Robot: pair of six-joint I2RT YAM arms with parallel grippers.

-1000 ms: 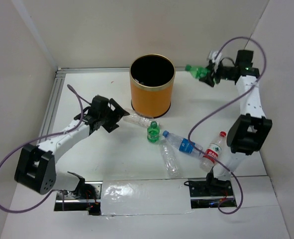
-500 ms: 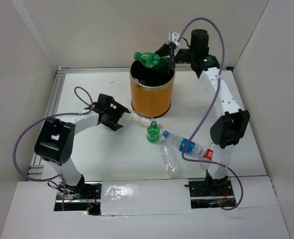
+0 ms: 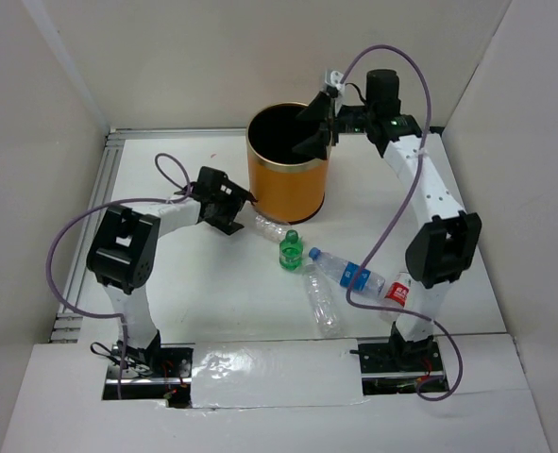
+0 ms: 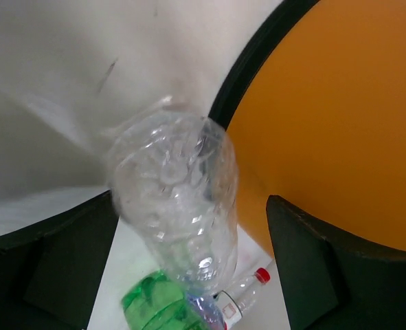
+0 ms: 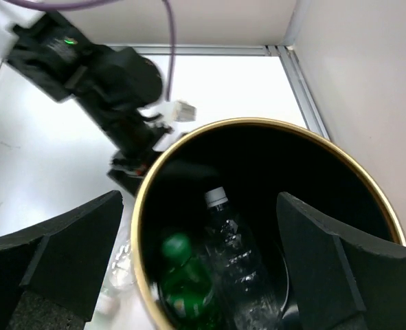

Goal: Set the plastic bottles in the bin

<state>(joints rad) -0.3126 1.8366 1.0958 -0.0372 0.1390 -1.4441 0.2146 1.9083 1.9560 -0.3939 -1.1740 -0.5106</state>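
Note:
The orange bin (image 3: 288, 184) stands at the back centre. My right gripper (image 3: 314, 134) hangs open and empty over its right rim. Looking down from the right wrist, my right gripper (image 5: 200, 206) frames the bin's gold rim (image 5: 312, 137), with a green bottle (image 5: 182, 275) and a clear bottle (image 5: 237, 265) inside. My left gripper (image 3: 241, 212) is open at the bin's left foot, around the base of a lying clear bottle (image 3: 271, 226). In the left wrist view that clear bottle (image 4: 175, 206) lies between the spread fingers of my left gripper (image 4: 191, 206).
An upright green bottle (image 3: 291, 251), a blue-labelled bottle (image 3: 345, 272) and another clear bottle (image 3: 322, 304) lie mid-table. A red-labelled bottle (image 3: 397, 291) is half hidden behind the right arm's base. White walls close in left, back and right. The bin's wall (image 4: 333, 124) is close beside my left gripper.
The right gripper carried the green bottle over the bin and let it go; it now lies inside. The left arm has reached further forward and down, its gripper moving in along the clear bottle towards the bin.

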